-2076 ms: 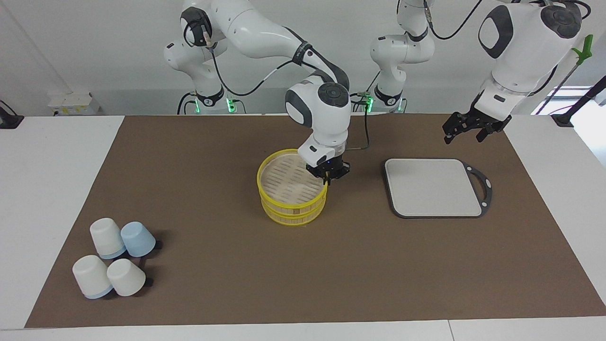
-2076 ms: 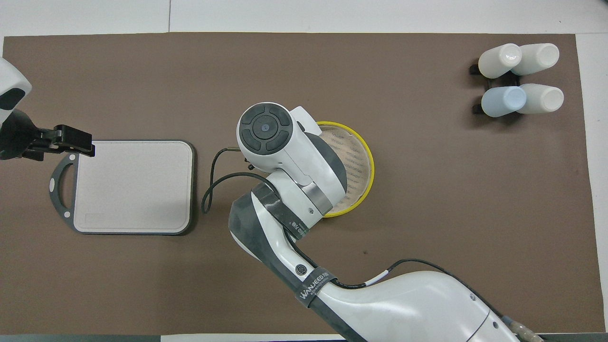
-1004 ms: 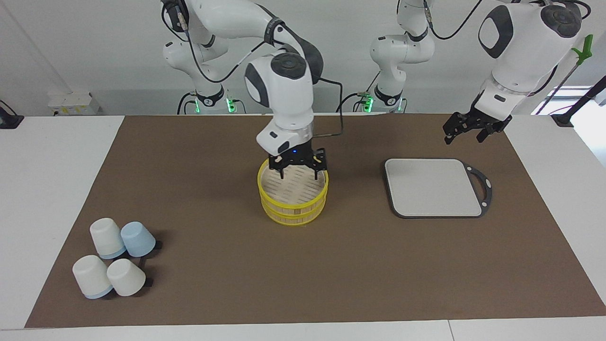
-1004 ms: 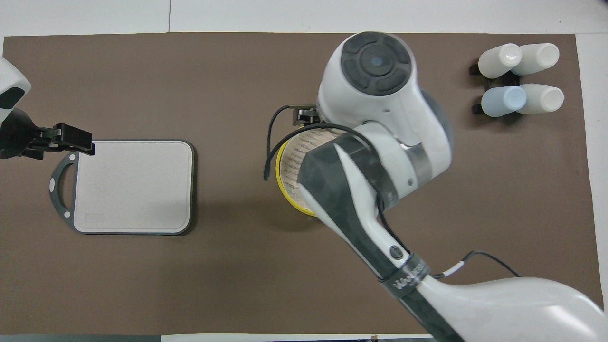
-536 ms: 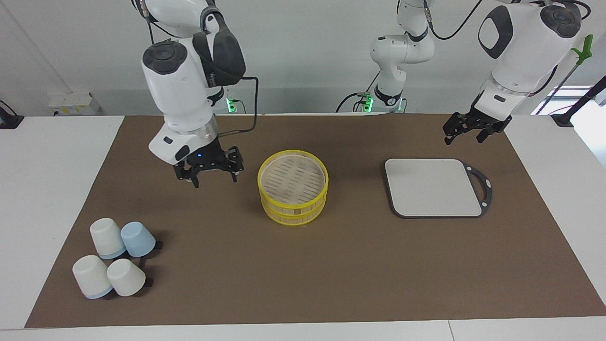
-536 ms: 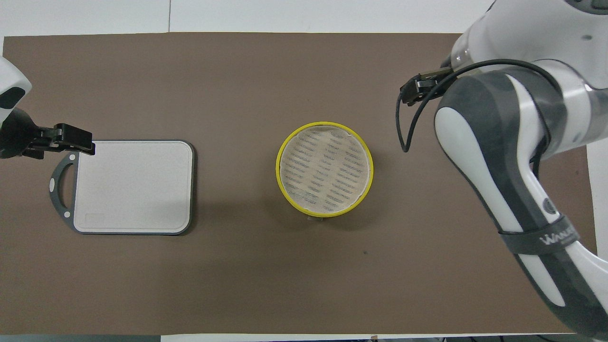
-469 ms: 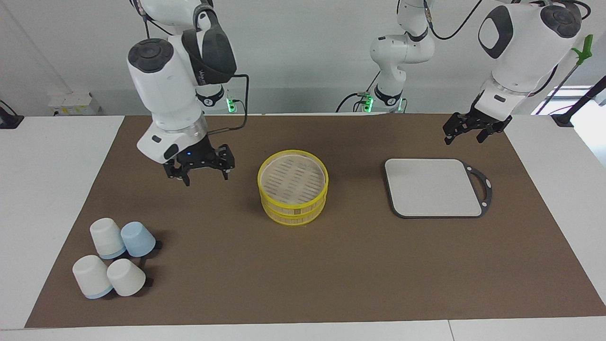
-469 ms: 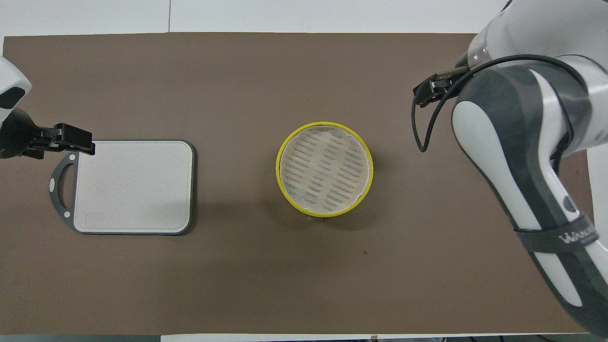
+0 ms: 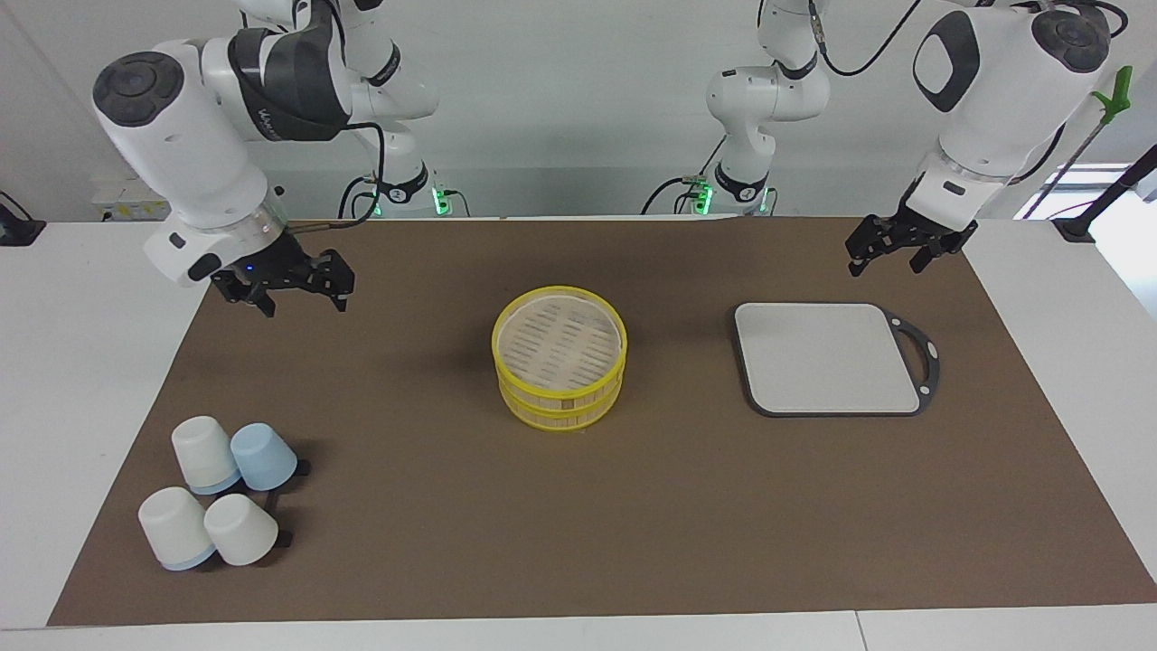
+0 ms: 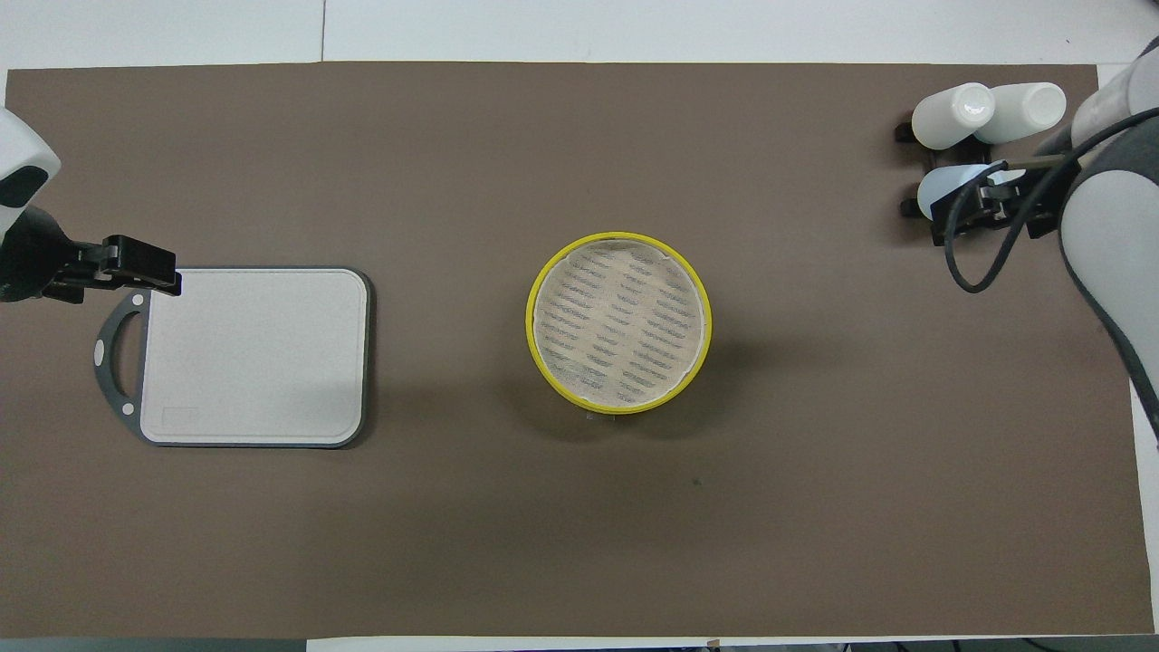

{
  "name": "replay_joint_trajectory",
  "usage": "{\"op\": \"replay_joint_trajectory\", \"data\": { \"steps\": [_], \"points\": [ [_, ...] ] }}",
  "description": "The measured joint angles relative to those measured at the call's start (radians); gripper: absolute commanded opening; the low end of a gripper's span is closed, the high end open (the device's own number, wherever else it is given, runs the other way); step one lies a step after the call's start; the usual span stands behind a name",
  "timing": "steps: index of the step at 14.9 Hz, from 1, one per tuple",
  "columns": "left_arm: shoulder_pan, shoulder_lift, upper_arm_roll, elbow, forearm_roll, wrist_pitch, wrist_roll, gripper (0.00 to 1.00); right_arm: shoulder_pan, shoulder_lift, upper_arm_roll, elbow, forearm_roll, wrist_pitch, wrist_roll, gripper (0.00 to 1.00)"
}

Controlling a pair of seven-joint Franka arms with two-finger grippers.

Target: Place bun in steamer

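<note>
The steamer (image 9: pixel 559 389) stands in the middle of the brown mat, a yellow-rimmed bamboo basket with its slatted lid (image 9: pixel 559 333) closed on top; it also shows in the overhead view (image 10: pixel 618 323). The bun is out of view. My right gripper (image 9: pixel 305 300) is open and empty, up in the air over the mat toward the right arm's end, well apart from the steamer; in the overhead view (image 10: pixel 987 213) it covers part of the cups. My left gripper (image 9: pixel 884 262) is open and empty and waits over the mat beside the grey tray's handle (image 10: pixel 149 272).
A grey rectangular tray (image 9: pixel 827 357) with a black handle (image 10: pixel 253 355) lies toward the left arm's end. Several white and pale-blue cups (image 9: pixel 221 493) stand upside down on a black rack at the right arm's end, farther from the robots than the steamer (image 10: pixel 987 118).
My right gripper left the steamer's rim, opened, and swung up and away toward the right arm's end. The lid stays on the steamer. The left arm has not moved.
</note>
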Motion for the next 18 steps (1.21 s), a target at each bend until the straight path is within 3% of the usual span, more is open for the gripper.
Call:
{"op": "replay_joint_trajectory", "data": {
  "steps": [18],
  "points": [
    [0.0, 0.0, 0.0, 0.0, 0.0, 0.0, 0.0, 1.0, -0.048, -0.068, 0.0, -0.089, 0.0, 0.027, -0.037, 1.0]
  ]
}}
